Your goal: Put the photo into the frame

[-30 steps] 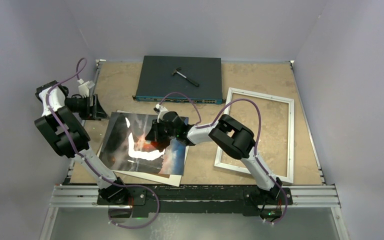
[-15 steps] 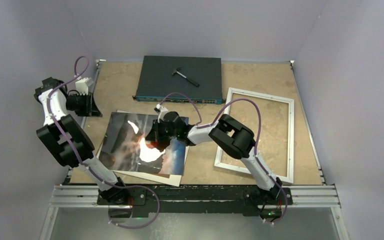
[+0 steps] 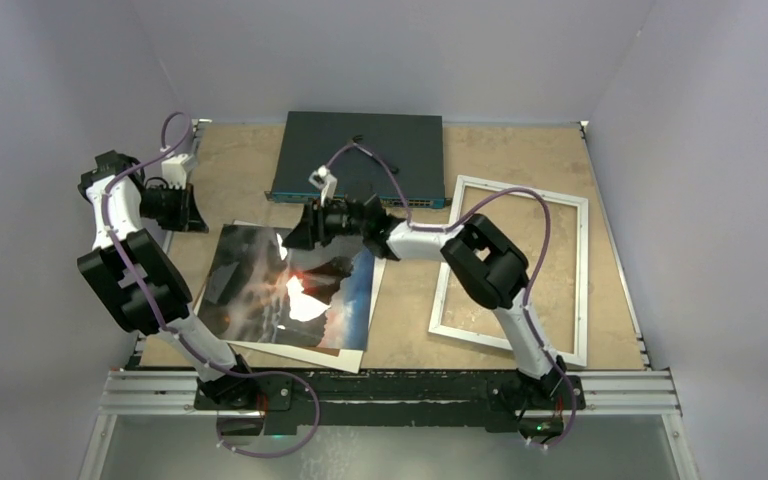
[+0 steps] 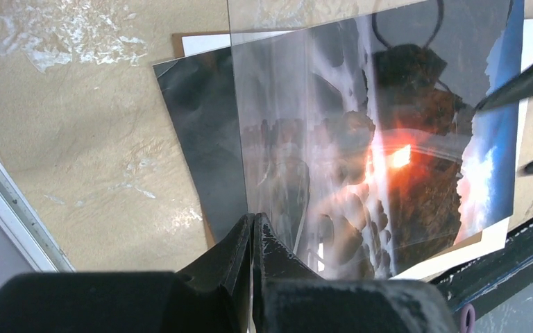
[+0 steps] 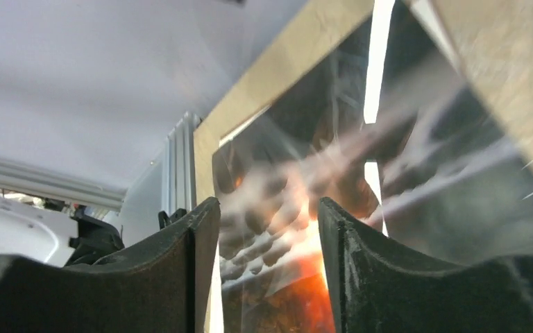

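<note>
Top external view has the photo [image 3: 295,298] lying flat on a white mat sheet [image 3: 345,358] at the near-left of the table [image 3: 240,160]. It is well apart from the frame [image 3: 520,189], which sits at its 3 o'clock. Left pincer [image 4: 252,220] is at the photo's 10 o'clock, just off its far-left corner, fingers pressed together on the edge of a clear sheet [image 4: 298,139] that slants over the print. Right pincer [image 5: 267,208] hovers over the photo's far edge at 12 o'clock, fingers apart, gripping nothing, tips pointing toward 9 o'clock.
</note>
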Motion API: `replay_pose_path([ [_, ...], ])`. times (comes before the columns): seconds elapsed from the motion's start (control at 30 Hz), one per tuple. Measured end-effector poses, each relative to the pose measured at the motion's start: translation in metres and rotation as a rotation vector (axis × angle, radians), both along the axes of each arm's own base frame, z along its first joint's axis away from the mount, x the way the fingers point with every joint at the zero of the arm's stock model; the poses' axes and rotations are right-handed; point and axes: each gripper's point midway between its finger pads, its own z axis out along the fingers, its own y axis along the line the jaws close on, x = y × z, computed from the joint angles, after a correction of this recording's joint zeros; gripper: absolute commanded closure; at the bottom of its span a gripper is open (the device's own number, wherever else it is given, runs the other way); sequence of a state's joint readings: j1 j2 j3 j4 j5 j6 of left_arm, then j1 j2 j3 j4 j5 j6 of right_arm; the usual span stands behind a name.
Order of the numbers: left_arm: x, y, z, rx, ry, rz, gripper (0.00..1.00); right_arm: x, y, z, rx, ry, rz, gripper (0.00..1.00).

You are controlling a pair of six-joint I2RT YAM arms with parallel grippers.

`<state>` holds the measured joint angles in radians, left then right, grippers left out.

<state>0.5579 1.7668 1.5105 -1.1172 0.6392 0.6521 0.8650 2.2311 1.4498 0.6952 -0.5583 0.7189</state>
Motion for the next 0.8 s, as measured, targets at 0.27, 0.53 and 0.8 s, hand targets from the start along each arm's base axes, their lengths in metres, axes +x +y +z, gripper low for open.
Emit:
replay_pose_path([
  [0.27,-0.013,-0.012,0.002,-0.017,-0.019,-0.136,1.00,0.071,-0.033,0.063,0.067,-0.199,0.014,0.18],
  [0.53,-0.029,-0.030,0.013,-0.053,-0.080,-0.330,1.00,0.094,-0.020,0.110,0.118,-0.465,0.112,0.13],
  [0.8,-0.039,-0.035,0.014,-0.033,-0.111,-0.407,1.00,0.106,-0.001,0.069,0.119,-0.480,0.208,0.14],
])
